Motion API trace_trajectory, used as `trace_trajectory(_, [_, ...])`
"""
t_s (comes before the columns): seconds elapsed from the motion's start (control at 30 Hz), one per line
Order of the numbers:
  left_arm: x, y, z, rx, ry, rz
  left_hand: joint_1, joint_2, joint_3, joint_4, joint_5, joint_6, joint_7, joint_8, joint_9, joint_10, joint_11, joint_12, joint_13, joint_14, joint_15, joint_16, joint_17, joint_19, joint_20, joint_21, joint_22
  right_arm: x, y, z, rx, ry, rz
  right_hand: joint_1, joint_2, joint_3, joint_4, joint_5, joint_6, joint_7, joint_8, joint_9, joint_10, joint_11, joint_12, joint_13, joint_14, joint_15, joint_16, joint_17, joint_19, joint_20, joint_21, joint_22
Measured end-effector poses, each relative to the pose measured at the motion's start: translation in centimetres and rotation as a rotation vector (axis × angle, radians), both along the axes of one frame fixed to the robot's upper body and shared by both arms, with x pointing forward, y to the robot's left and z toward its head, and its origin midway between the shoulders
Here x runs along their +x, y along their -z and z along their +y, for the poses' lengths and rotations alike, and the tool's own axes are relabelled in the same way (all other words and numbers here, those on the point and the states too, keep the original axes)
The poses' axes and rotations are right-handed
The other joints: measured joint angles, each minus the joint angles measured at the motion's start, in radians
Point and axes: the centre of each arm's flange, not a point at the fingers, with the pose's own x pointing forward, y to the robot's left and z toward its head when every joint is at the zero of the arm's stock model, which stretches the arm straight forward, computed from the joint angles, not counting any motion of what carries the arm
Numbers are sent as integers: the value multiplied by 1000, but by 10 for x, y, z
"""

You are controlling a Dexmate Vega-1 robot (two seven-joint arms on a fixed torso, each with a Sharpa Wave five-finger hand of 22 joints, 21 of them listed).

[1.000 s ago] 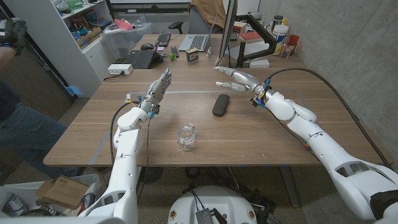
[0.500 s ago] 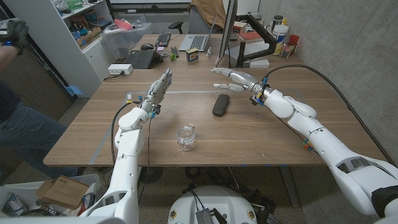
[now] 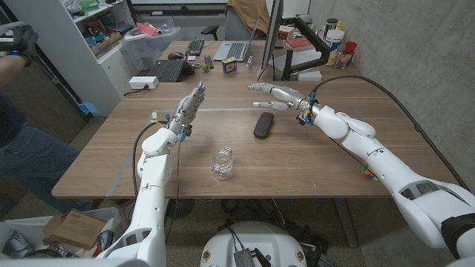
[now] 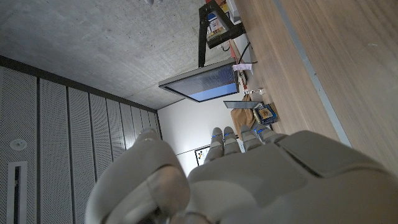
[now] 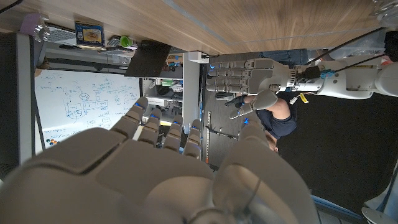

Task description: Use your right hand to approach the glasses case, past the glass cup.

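Wooden table (image 3: pixel 312 159), robot's arms reaching in from the near corners. Step in hand, by judgement: the approach. The right hand (image 3: pixel 276 96), fingers apart and empty, hovers just beyond the glasses case (image 3: pixel 263 124); next it must lower toward it. The left hand (image 3: pixel 188 108) is raised, open. The case, dark, oblong and closed, lies right of centre, farther than the glass cup (image 3: pixel 222 164).
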Motion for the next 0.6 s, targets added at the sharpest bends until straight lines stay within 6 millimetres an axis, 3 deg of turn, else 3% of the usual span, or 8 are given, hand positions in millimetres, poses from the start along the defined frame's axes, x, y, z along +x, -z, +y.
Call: trace_trajectory(0.6, [3,-1,0,-2,-7,8,0,0,0,0,0,0,0,0,0,0,0,0,0,0,0,0,0,0,0,0,0,13,-1,8,-37,-6,10,5,5,0,0,0,18,-7,0,0,0,0,0,0,0,0,0,0,0,0,0,0])
